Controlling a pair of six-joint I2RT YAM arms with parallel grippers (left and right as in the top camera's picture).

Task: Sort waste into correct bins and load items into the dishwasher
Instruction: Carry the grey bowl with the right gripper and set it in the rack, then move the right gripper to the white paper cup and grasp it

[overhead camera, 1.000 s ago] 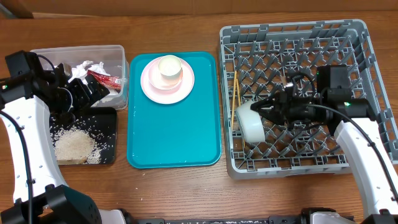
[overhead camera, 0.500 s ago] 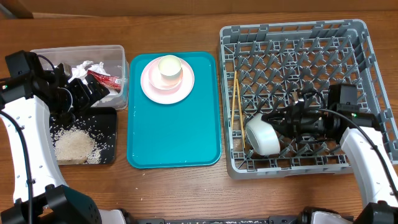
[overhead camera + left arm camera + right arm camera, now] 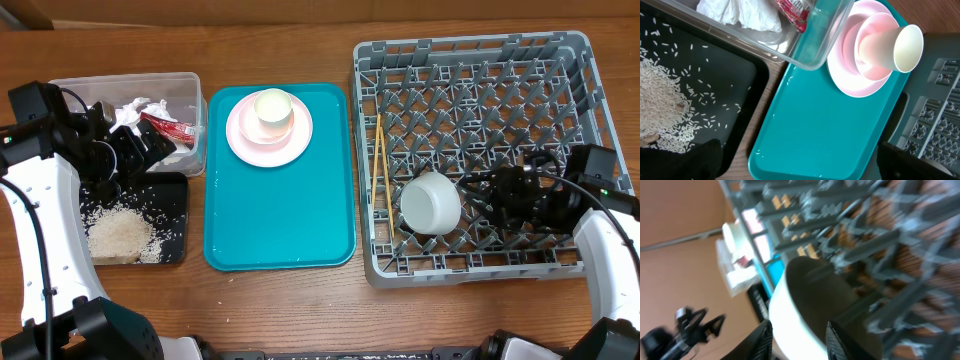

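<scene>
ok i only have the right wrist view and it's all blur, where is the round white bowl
observer: round white bowl is front left in the grey plastic dish rack, beside two thin wooden chopsticks.
operator: what's left on the teal tray
observer: a round pale pink plate with a pink bowl and small white cup stacked on it.
operator: left arm?
observer: left gripper is open, empty, by the clear plastic tub.

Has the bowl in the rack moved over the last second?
Yes. The bowl has shifted right, off the chopsticks along the dish rack's left side, and slightly toward the rack's near wall.
</scene>
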